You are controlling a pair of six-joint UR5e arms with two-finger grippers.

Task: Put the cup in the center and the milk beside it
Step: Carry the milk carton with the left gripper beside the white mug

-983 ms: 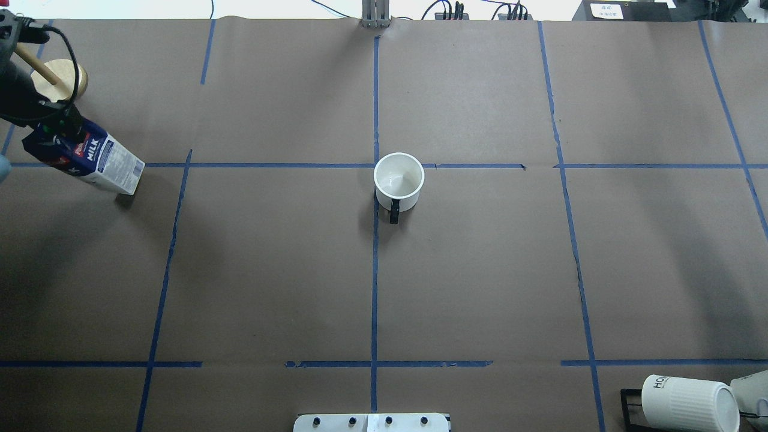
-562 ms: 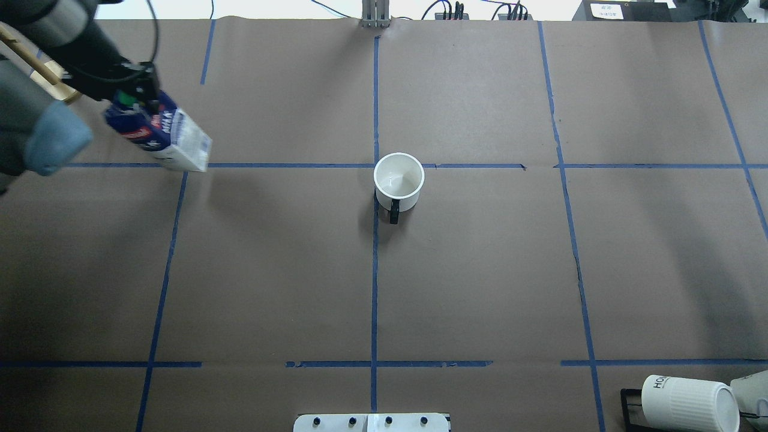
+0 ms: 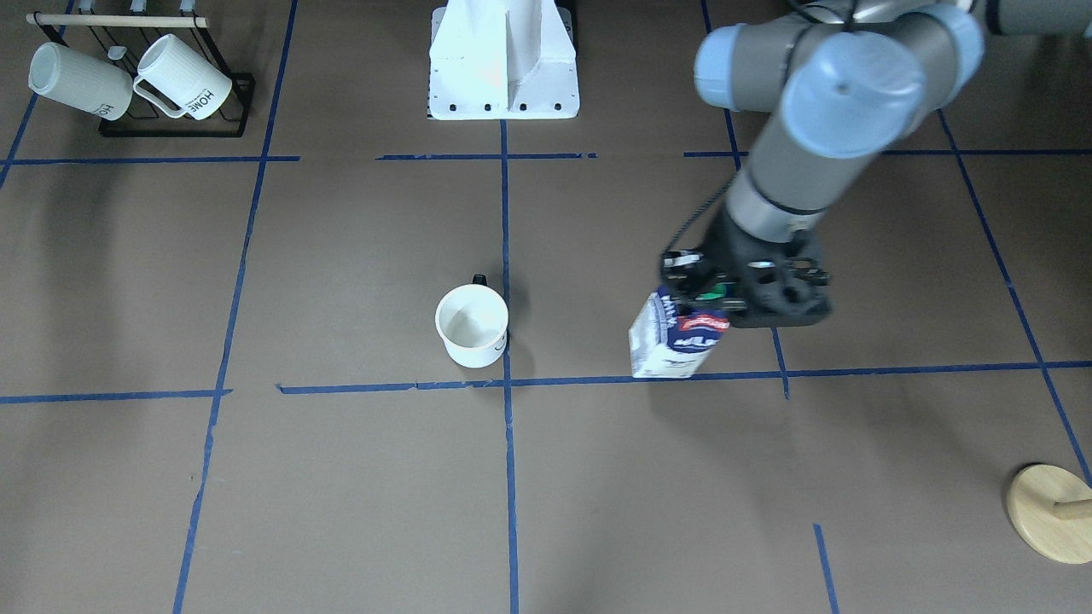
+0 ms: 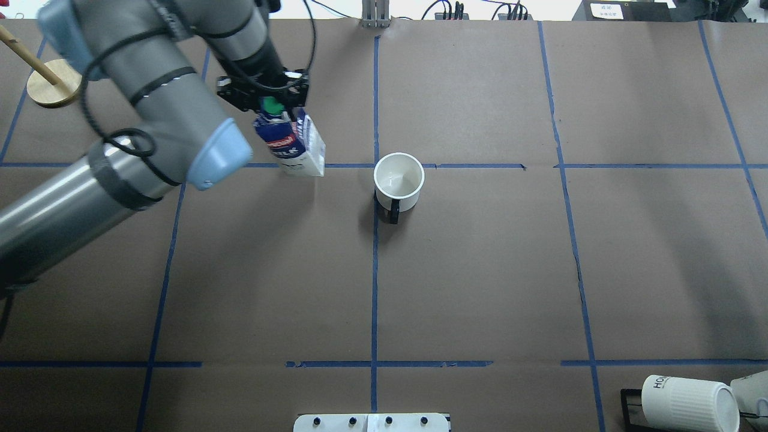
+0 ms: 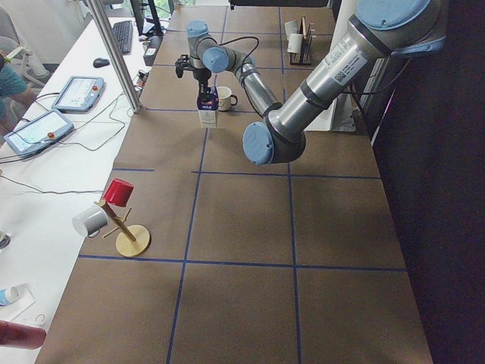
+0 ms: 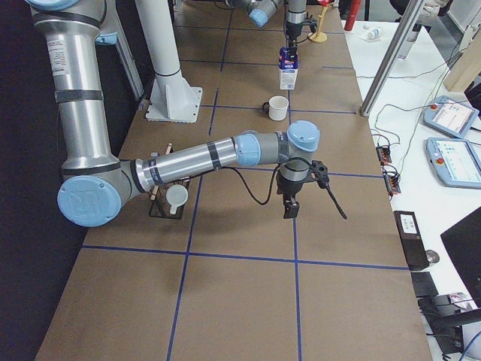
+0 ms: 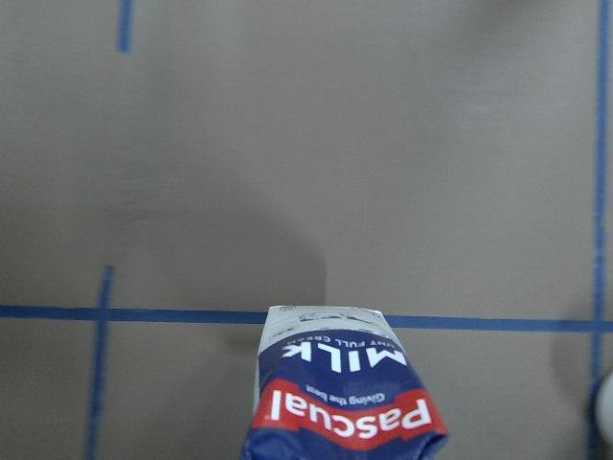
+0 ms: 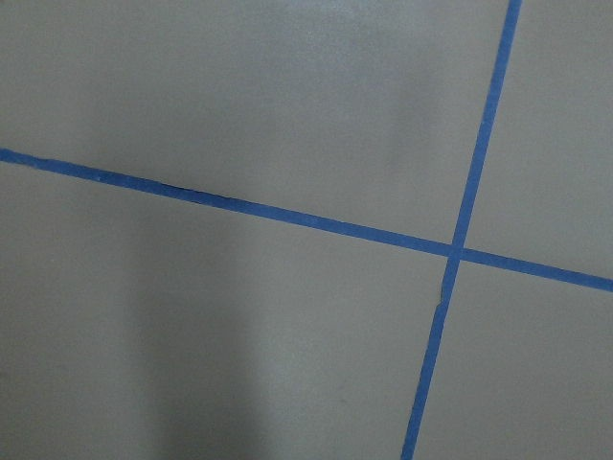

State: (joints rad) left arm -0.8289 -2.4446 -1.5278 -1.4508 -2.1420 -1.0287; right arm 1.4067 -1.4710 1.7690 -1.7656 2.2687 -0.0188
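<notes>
The white cup (image 4: 399, 180) stands upright just right of the center tape crossing (image 4: 375, 165), its dark handle toward the robot; it also shows in the front view (image 3: 472, 324). My left gripper (image 4: 273, 105) is shut on the top of the blue and white milk carton (image 4: 294, 144), by its green cap. The carton hangs upright, low over the blue tape line, to the left of the cup and apart from it (image 3: 674, 341). The left wrist view shows the carton (image 7: 340, 402) from above. My right gripper (image 6: 289, 207) shows only in the right side view; it is wide open.
A black rack with two ribbed "HOME" mugs (image 3: 136, 81) stands by the robot's right front corner. A wooden peg stand (image 4: 54, 84) is at the far left. The robot's white base (image 3: 503, 60) is at the near table edge.
My left arm has carried the milk carton from the far left edge rightward along the tape line, close to the cup. The cup has not moved.
</notes>
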